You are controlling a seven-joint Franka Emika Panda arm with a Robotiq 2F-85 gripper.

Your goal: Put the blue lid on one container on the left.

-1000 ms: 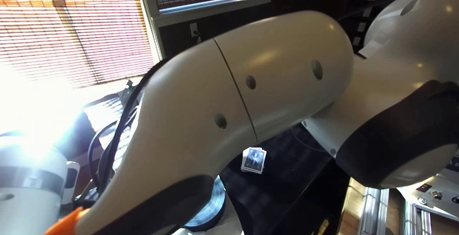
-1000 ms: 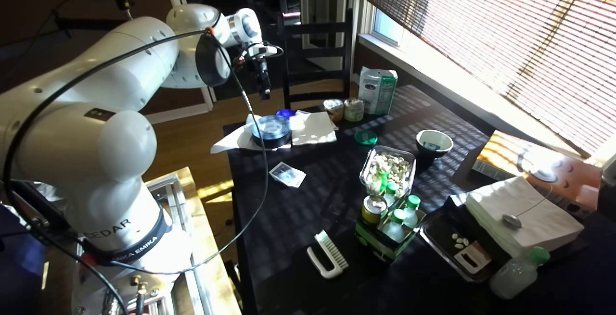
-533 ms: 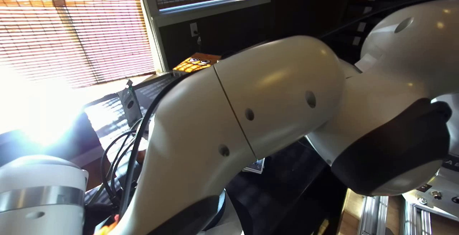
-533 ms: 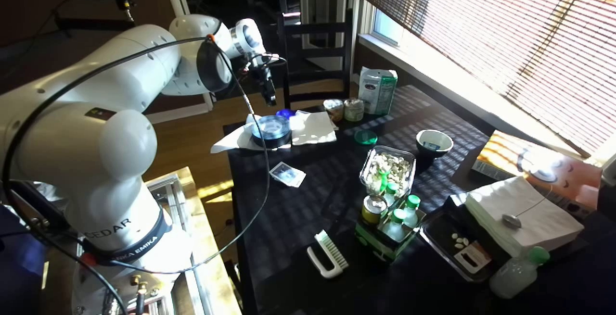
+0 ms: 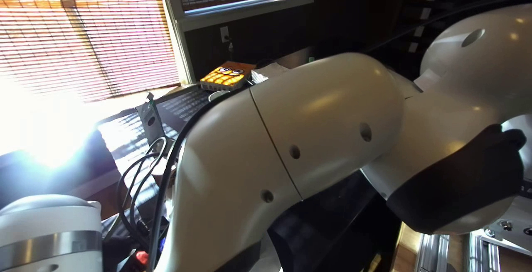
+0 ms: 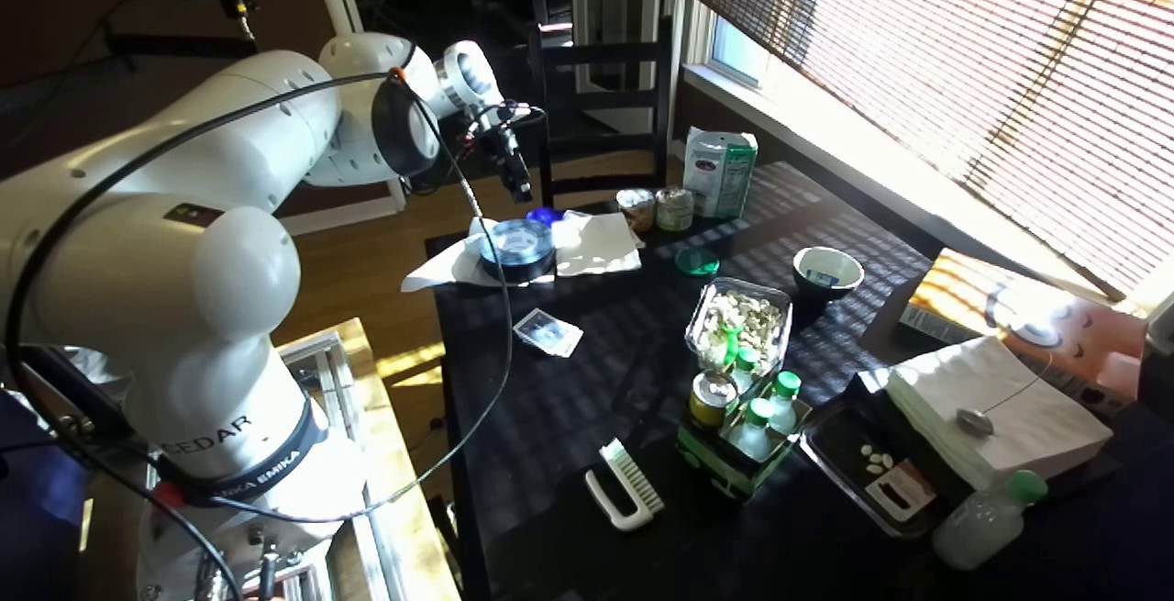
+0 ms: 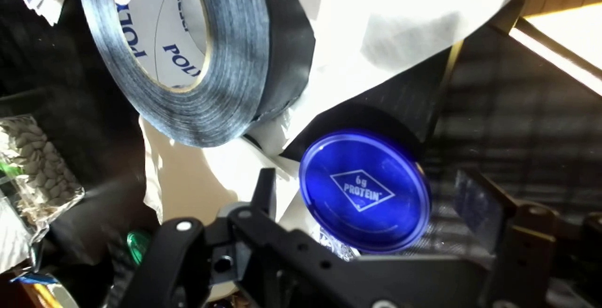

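Your gripper (image 7: 369, 201) is hovering above the blue lid (image 7: 362, 188), its 2 jaws standing wide apart, the lid showing between them in the wrist view. In an exterior view, the lid is sitting at the far left of the table (image 6: 550, 404), just beyond the tape (image 6: 518, 252); 2 containers (image 6: 674, 210) are standing to its right, beside each other.
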